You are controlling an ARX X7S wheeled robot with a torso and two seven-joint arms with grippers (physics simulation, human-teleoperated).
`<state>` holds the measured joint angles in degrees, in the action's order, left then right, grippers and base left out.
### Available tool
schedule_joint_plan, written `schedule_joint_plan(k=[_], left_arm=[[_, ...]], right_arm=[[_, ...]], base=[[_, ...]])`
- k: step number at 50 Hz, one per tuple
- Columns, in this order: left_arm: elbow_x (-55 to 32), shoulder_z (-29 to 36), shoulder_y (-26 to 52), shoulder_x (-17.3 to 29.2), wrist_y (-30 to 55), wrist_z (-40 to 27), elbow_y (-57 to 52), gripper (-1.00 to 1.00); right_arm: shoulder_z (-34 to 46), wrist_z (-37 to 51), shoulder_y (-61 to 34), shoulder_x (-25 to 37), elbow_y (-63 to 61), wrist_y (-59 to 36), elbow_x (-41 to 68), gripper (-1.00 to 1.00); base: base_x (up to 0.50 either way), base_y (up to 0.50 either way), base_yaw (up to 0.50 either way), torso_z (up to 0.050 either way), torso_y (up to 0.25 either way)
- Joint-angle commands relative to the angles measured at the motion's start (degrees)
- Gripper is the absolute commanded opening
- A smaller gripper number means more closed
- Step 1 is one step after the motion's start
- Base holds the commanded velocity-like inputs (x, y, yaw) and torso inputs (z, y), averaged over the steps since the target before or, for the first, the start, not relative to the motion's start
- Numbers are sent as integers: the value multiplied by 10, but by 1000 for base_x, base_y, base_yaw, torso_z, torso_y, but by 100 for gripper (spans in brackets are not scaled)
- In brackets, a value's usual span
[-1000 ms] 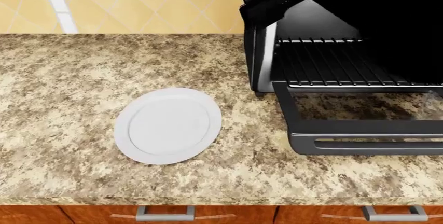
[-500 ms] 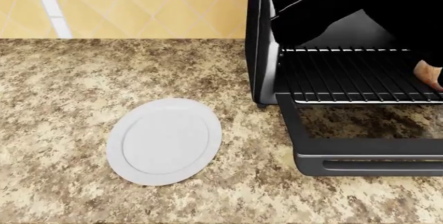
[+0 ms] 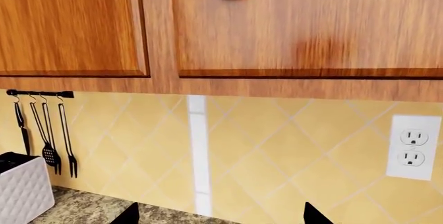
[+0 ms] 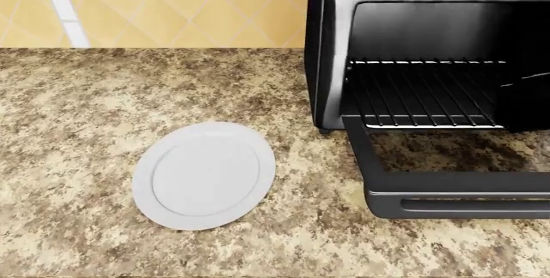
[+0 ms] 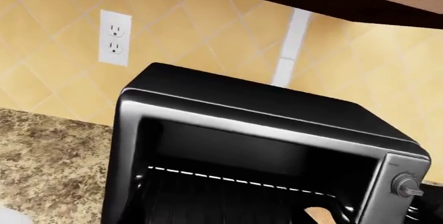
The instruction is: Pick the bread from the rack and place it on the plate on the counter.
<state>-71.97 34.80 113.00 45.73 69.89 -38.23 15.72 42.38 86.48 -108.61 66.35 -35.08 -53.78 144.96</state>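
the desk [image 4: 103, 91] is a speckled beige-brown stone top, and it fills most of the head view. behind it is a wall of yellow diamond tiles [image 4: 154, 8] with one white stripe [image 4: 60, 4]. in the left wrist view brown wooden cupboards [image 3: 291, 27] hang over the tiles, a white wall socket [image 3: 413, 147] sits on the wall, and dark kitchen tools [image 3: 45, 136] hang from a black bar. a white box with a bumpy pattern [image 3: 24, 190] stands on the desk under them.

a black toaster oven [image 4: 413, 46] stands at about 2 o'clock in the head view. its door [image 4: 447, 181] is folded down flat onto the desk. the rack [image 4: 421, 94] lies level inside, and its thin bars run from front to back.

the white plate [image 4: 205, 175] lies flat on the desk at about 8 o'clock, well apart from the oven, with nothing on it.

a dark shape at the right edge of the head view, over the rack, is too dark to make out. only two dark tips of the left hand [image 3: 221, 214] show, spread apart, holding nothing. one cannot tell if the right hand is released or clenched.

the bread [image 5: 324, 215] shows only as a small tan bit low inside the oven in the right wrist view. which way it points cannot be told.
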Motion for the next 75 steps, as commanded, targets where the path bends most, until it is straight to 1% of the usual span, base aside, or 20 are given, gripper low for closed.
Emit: schedule_joint_plan(k=[1, 4, 8, 11, 15, 19, 30, 37, 42, 48, 51, 52, 54, 55, 56, 62, 67, 72, 75], left_arm=[[-1, -1, -12, 5, -7, 2, -2, 100], [0, 0, -11, 4, -7, 2, -1, 100], [2, 1, -17, 4, -11, 3, 1, 100], [6, 4, -15, 0, -14, 8, 7, 100], [4, 2, -15, 1, -13, 7, 5, 100], [5, 3, -19, 4, -15, 7, 4, 100], [12, 8, -22, -1, -23, 14, 11, 100], [9, 5, -30, 3, -25, 10, 6, 100], [10, 6, -36, 3, -29, 11, 6, 100], [12, 6, -40, 4, -34, 16, 11, 100], [15, 9, -40, 1, -36, 17, 15, 100], [15, 9, -41, 0, -37, 17, 14, 100], [14, 9, -43, 0, -37, 16, 13, 100], [12, 7, -43, 1, -37, 16, 12, 100], [13, 7, -44, 3, -38, 17, 12, 100], [16, 8, -45, 5, -40, 20, 15, 100], [17, 9, -48, 5, -43, 21, 16, 100], [16, 9, -54, 5, -46, 20, 17, 100], [15, 7, -54, 6, -46, 21, 17, 100]], right_arm=[[10, -23, 19, 83, -4, 34, 7, 100], [17, -23, 19, 92, 29, 15, 1, 100], [29, -6, -1, 83, 77, -17, 12, 100], [34, -2, -5, 91, 105, -31, -1, 100], [37, 1, -21, 83, 141, -53, -11, 100], [40, -21, -10, 81, 160, -56, -37, 100], [74, -53, -9, 27, 265, -128, -100, 100], [82, -92, 18, 17, 299, -134, -157, 100], [93, -98, 17, 3, 320, -150, -166, 100], [113, -74, -24, -21, 385, -184, -160, 100], [143, -51, -98, -70, 472, -244, -140, 100], [148, -49, -109, -78, 488, -250, -139, 100], [178, -45, -149, -115, 555, -290, -124, 100], [182, -52, -161, -128, 572, -310, -151, 100], [191, -55, -163, -137, 594, -314, -147, 100], [202, -117, -163, -154, 651, -351, -233, 100], [215, -157, -166, -163, 690, -342, -284, 100], [238, -245, -177, -180, 741, -334, -391, 100], [249, -276, -187, -190, 761, -330, -421, 100]], base=[[0, 0, 0, 0, 0], [0, 0, 0, 0, 0], [0, 0, 0, 0, 0], [0, 0, 0, 0, 0], [0, 0, 0, 0, 0], [0, 0, 0, 0, 0], [0, 0, 0, 0, 0], [0, 0, 0, 0, 0], [0, 0, 0, 0, 0], [0, 0, 0, 0, 0], [0, 0, 0, 0, 0], [0, 0, 0, 0, 0], [0, 0, 0, 0, 0], [0, 0, 0, 0, 0], [0, 0, 0, 0, 0], [0, 0, 0, 0, 0], [0, 0, 0, 0, 0], [0, 0, 0, 0, 0], [0, 0, 0, 0, 0]])
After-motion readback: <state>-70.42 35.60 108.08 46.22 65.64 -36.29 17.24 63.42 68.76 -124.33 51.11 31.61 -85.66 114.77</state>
